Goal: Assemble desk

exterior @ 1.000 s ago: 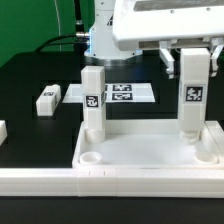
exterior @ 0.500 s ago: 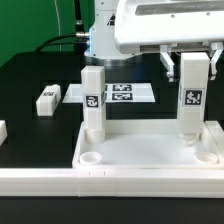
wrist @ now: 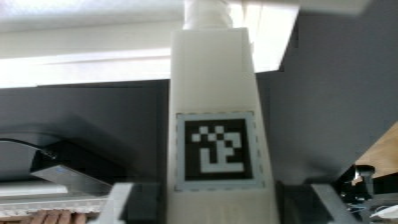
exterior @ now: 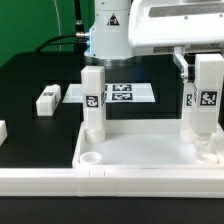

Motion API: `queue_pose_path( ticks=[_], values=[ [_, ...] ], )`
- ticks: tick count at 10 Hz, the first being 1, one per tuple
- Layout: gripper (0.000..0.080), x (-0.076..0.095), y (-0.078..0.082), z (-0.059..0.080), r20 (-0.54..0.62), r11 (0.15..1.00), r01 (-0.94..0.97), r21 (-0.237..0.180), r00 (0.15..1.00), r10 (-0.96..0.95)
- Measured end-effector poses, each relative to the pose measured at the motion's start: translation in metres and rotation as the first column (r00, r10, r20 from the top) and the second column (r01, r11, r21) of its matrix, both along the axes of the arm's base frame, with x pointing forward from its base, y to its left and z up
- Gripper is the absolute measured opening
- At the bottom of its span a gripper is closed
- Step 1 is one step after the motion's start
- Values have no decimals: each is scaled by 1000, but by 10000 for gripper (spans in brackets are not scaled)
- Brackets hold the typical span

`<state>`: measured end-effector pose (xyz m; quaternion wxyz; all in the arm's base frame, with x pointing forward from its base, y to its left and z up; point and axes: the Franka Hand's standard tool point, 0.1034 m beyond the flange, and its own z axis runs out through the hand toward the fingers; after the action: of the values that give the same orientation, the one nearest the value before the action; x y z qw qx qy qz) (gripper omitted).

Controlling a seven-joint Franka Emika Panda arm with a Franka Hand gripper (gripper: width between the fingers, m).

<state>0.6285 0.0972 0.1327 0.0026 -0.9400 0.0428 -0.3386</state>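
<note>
The desk top is a white tray with a raised rim, lying near the front of the black table. One white square leg with a tag stands upright at its back left corner. My gripper is shut on a second tagged leg and holds it upright over the tray's right side. The held leg's lower end is close above a round socket; I cannot tell whether they touch. In the wrist view this leg runs between my fingers, its tag facing the camera.
A loose white leg lies on the table at the exterior view's left, and another white part shows at the left edge. The marker board lies behind the tray. A second socket sits at the tray's front left.
The gripper has carried the held leg toward the exterior view's right and slightly lower. The standing leg and the tray have not moved.
</note>
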Motion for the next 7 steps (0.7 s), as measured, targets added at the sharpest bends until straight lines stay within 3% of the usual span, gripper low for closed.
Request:
queue_pose_path(
  ticks=[7],
  values=[
    [289,8,3,-5,-8,999,-26,-19,1000,26]
  ],
)
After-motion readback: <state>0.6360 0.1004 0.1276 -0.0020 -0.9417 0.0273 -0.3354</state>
